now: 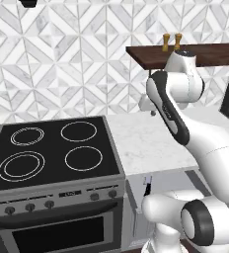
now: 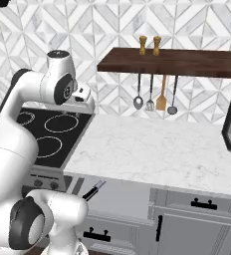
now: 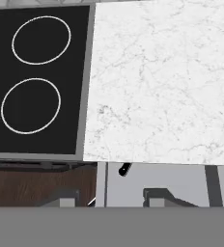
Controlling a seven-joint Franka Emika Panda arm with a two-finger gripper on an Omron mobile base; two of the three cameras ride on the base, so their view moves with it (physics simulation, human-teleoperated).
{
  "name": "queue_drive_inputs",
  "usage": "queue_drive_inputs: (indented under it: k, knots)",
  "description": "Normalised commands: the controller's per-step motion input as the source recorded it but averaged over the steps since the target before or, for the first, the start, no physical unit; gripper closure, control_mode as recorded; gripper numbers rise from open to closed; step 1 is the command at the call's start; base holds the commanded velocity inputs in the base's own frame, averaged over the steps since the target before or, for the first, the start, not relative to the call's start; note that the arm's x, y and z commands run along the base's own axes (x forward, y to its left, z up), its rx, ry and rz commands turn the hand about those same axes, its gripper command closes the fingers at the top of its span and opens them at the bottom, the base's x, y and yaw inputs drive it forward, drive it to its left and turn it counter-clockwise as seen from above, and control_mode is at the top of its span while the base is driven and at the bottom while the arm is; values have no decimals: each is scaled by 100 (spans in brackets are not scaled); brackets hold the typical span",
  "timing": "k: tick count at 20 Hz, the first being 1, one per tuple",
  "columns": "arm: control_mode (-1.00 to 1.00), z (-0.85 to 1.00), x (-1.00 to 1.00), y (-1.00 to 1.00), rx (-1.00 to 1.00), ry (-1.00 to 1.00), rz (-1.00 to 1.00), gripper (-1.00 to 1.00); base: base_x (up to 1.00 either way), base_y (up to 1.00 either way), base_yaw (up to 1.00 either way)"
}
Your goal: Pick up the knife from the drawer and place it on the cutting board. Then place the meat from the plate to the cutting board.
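Right at the bottom of your hand view, the gripper's fingertips [image 3: 111, 197] frame the open drawer [image 3: 162, 181], and the knife [image 3: 125, 169] pokes out just above them at about 12 o'clock, only its black handle showing under the marble counter [image 3: 162, 82] edge. Its long axis runs roughly 1 to 7 o'clock. Jaws look partly open with nothing held, so you'd drop straight down onto it.
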Motion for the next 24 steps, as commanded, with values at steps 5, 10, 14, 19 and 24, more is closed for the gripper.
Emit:
queue_drive_inputs:
  k: [5, 10, 14, 19, 24]
  knots:
    - [-100, -6, -33, 0, -3, -4, 2, -100, 0, 0, 0]
    - [100, -6, -14, -4, -2, 0, 0, -100, -72, -59, 0]
    - [100, 0, 0, 0, 0, 0, 0, -100, -31, -100, 0]
    - [100, 0, 0, 0, 0, 0, 0, -100, 4, -100, 0]
    - [100, 0, 0, 0, 0, 0, 0, -100, 18, -100, 20]
